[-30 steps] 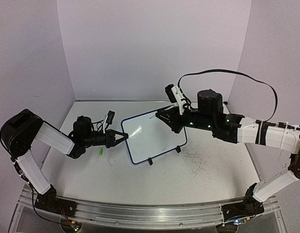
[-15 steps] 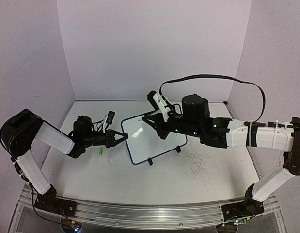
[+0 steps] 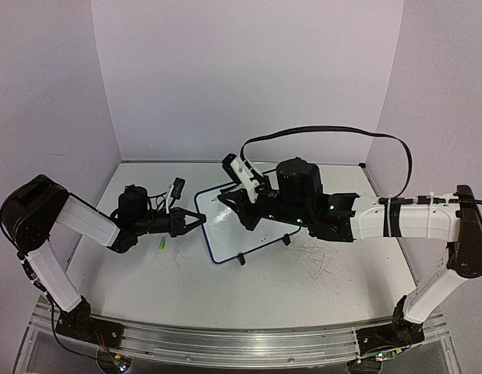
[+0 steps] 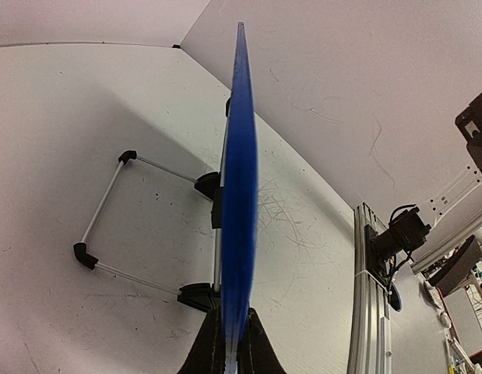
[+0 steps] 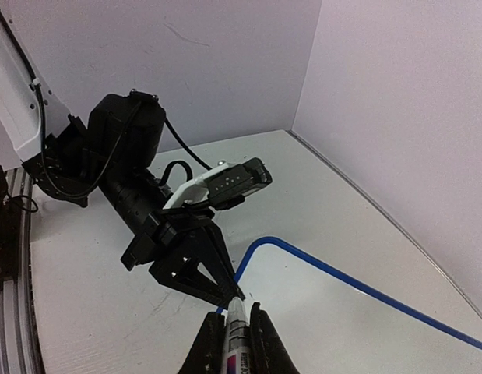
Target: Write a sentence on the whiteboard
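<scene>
We see our left end effector [image 3: 200, 221] pinching the whiteboard [image 3: 231, 235] (by its blue rim), our right end effector [image 5: 233, 336] clamped around a marker [image 5: 236, 315].

Whiteboard [image 3: 229, 234] blocks mid-table. Left gripper [image 3: 200, 222] clamps its left edge, and right gripper [image 3: 225, 200] with marker [image 5: 236, 343] hangs over the far-left corner, leaving a tight gap there. Tabletop [image 3: 287, 296] near side and right of the board is passable. Small green item [image 3: 161, 243] lies beside the left gripper.
</scene>
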{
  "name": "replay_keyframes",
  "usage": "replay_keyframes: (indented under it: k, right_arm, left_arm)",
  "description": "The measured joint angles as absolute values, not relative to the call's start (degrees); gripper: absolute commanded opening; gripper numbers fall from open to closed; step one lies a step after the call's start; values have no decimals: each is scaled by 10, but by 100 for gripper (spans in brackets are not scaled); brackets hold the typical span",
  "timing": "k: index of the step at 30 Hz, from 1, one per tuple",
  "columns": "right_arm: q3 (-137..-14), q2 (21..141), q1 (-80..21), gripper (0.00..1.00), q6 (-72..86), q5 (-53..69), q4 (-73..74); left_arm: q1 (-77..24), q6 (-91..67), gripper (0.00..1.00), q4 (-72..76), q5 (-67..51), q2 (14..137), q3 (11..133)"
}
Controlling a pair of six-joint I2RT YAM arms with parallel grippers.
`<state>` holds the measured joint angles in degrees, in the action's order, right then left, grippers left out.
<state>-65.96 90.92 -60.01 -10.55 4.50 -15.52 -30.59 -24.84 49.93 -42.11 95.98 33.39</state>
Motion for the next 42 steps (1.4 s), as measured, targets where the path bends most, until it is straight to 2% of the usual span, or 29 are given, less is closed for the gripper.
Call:
replay_keyframes:
  k: [10, 42]
  right_arm:
    - [-714, 988, -612, 0, -105, 6, -154]
    - [-748, 1061, -612, 0, -109, -51, -197]
  left_arm:
    - [-306, -247, 0, 497, -421, 960, 334]
    - [-306, -244, 0, 489, -430, 961, 345]
